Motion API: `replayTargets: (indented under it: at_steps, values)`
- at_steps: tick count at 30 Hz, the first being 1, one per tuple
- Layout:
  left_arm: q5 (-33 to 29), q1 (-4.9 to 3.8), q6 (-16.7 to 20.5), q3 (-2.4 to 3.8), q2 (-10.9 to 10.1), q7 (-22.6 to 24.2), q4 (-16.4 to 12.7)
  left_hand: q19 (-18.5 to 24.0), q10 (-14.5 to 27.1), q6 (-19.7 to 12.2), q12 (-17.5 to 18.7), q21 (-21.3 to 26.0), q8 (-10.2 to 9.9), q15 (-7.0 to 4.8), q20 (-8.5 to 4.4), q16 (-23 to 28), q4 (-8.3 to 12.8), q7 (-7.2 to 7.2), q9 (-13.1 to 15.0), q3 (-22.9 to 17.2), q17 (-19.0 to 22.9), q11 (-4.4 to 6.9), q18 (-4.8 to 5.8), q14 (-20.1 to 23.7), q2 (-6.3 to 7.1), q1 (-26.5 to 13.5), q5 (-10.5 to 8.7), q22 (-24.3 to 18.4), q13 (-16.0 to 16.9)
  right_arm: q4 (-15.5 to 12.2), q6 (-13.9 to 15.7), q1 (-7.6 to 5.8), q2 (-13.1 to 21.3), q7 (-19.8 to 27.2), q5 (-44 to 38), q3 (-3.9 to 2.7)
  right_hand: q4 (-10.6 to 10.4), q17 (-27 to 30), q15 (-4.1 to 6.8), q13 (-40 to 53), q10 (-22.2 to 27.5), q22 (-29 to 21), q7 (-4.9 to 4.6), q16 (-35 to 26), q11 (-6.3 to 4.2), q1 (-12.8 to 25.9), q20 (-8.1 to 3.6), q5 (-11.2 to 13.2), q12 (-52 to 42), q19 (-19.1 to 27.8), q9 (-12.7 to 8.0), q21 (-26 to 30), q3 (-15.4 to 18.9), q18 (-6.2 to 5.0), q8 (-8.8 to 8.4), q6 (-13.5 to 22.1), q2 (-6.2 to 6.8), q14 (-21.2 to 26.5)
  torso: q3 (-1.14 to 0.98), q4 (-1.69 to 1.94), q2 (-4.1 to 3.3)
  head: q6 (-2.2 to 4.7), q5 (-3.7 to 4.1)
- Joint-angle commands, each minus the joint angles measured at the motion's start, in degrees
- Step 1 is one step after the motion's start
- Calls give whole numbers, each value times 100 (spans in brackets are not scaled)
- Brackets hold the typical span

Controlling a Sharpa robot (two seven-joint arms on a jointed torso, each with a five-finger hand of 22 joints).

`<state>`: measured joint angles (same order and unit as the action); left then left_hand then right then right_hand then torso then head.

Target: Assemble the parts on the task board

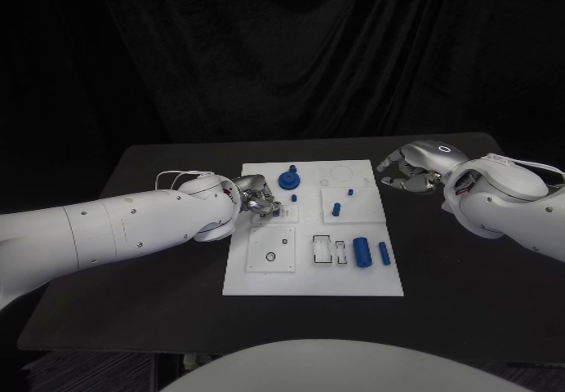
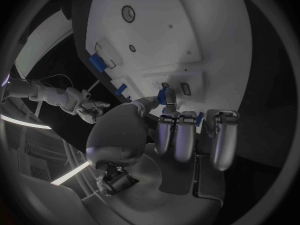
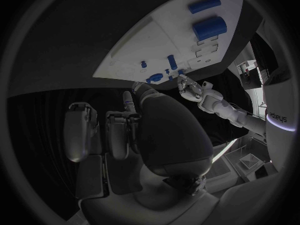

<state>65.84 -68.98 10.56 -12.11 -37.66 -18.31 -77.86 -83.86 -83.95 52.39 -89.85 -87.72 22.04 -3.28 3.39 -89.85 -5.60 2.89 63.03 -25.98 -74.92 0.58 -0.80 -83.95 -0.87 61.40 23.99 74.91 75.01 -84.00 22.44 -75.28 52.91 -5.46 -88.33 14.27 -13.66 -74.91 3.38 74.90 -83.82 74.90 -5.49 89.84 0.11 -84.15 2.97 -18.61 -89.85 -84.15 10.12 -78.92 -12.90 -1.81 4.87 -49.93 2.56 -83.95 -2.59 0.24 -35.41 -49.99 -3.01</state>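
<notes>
The white task board lies mid-table. My left hand reaches over its left edge and pinches a small blue part between thumb and a finger. Close beyond it a round blue part with a peg stands in the board. Short blue pegs stand in the middle panel. A thick blue cylinder and a thin one lie near the front right. My right hand hovers by the board's far right corner, fingers curled in with nothing in them. The right wrist view shows the board and the thick cylinder.
The board's front left panel has a small round hole, and dark rectangular slots sit beside the cylinders. Bare black table surrounds the board on all sides. A dark curtain hangs behind the table.
</notes>
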Motion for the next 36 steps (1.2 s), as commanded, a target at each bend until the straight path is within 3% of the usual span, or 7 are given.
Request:
replayTargets:
  at_steps: [1,18,30,36]
  values:
    - [-13,23,42,-5,-13,79,-13,-220,-605,-22,-15,42,-9,-19,-39,-15,43,4,-6,-65,-1508,28,-48,-605,-16,-51,-27,1091,1499,0,-63,19,8,-118,-11,-4,0,-1494,-29,1471,-575,1142,-41,-9,36,-43,23,-26,15,-63,-8,36,-47,-95,-36,-9,-4,-598,-1,1,1,-1,-12]
    - [-13,49,11,-5,-51,126,-29,-170,-605,-12,-15,78,-35,-13,-35,-15,47,9,-6,-81,-1508,22,-63,-605,-12,-60,-35,1041,1499,10,-113,40,16,-134,-11,-4,5,-1488,-29,1465,-568,1140,-39,-19,34,-46,24,-34,20,-60,-11,45,-52,-97,-40,-12,3,-595,2,2,-2,-1,-54]
    - [-13,75,-51,-5,-16,154,-3,-150,-605,-5,-15,94,-54,-8,-31,-15,40,14,-7,-90,-1508,18,-69,-605,-12,-74,-41,1022,1499,21,-164,49,6,-151,-11,-4,6,-1469,-28,1441,-542,1131,-39,-52,34,-46,24,-38,39,-47,-12,73,-55,-103,-42,-14,6,-585,6,24,8,-1,-11]
    - [-13,91,-52,-5,-26,150,-8,-139,-605,-3,-15,102,-59,-7,-30,-15,39,14,-8,-92,-1508,16,-72,-605,-12,-77,-42,1012,1499,22,-167,51,15,-154,-11,-4,6,-1469,-28,1441,-542,1131,-39,-52,34,-46,24,-38,39,-47,-12,73,-55,-103,-42,-14,6,-585,6,6,4,-1,-43]
